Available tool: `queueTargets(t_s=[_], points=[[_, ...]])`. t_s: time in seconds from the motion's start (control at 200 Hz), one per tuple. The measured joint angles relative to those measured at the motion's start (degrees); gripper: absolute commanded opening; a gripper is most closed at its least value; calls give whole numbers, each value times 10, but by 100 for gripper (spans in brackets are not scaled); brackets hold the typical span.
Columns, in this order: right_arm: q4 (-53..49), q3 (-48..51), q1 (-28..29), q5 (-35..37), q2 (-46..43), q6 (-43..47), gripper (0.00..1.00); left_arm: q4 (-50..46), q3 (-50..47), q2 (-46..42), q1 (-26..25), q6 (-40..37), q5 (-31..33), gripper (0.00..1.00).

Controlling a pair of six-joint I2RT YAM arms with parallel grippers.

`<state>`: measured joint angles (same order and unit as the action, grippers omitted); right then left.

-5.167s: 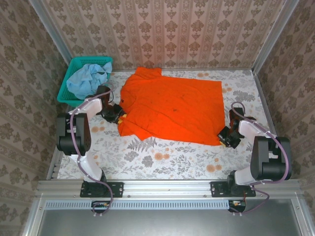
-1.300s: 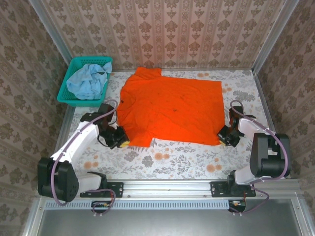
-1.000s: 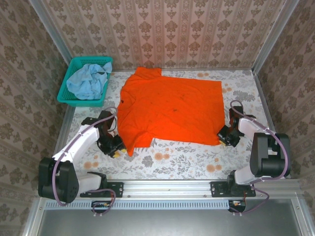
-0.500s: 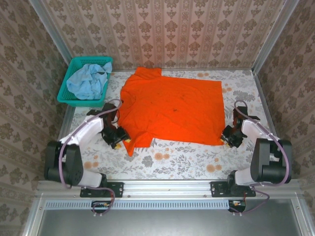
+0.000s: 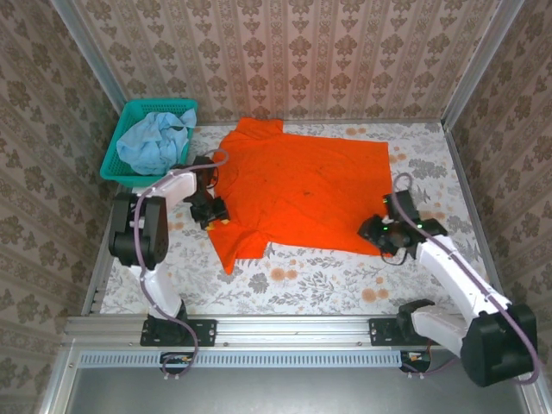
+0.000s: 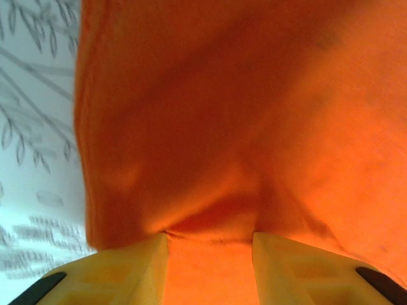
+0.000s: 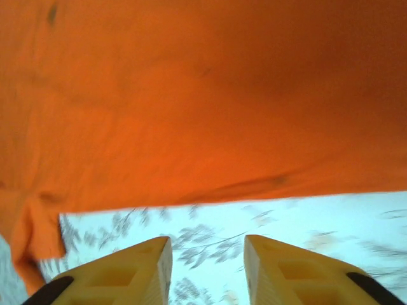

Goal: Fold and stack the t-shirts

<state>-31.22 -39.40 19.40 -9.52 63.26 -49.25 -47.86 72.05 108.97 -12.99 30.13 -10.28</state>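
Folding seemingly starts on the orange shirt (image 5: 302, 190): left fingers (image 6: 149, 257) straddle its bunched edge, grip unclear; right fingers (image 7: 152, 260), spread empty, must catch its hem.

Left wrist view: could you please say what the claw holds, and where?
The orange t-shirt edge sits between the left claw fingers; whether clamped cannot be told.

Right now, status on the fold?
Left fingers apart, orange t-shirt cloth between them. Right fingers apart short of its hem, empty. Blue t-shirt bunched in basket.
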Motion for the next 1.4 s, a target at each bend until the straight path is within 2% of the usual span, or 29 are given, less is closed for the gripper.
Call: queueTargets(t_s=[0.11, 0.195, 0.305, 0.395, 0.65, 0.97, 1.31, 1.4], points=[[47, -28, 140, 5, 99, -33, 34, -18, 34, 26, 5, -11, 6, 38], [59, -91, 217, 9, 198, -42, 35, -16, 56, 41, 7, -19, 12, 38], [64, -192, 281, 20, 310, -46, 37, -20, 69, 51, 11, -25, 13, 38], [69, -262, 312, 28, 375, -45, 38, -20, 69, 51, 11, -28, 13, 38], [36, -406, 350, 31, 507, -30, 40, -12, 59, 45, 12, -28, 12, 38], [-40, -457, 356, 49, 553, -30, 38, 4, 44, 35, 12, -28, 9, 38], [-55, -491, 356, 52, 579, -19, 28, 13, 35, 28, 14, -28, 0, 38], [-60, -502, 356, 52, 586, -18, 16, 16, 32, 26, 14, -28, 0, 38]])
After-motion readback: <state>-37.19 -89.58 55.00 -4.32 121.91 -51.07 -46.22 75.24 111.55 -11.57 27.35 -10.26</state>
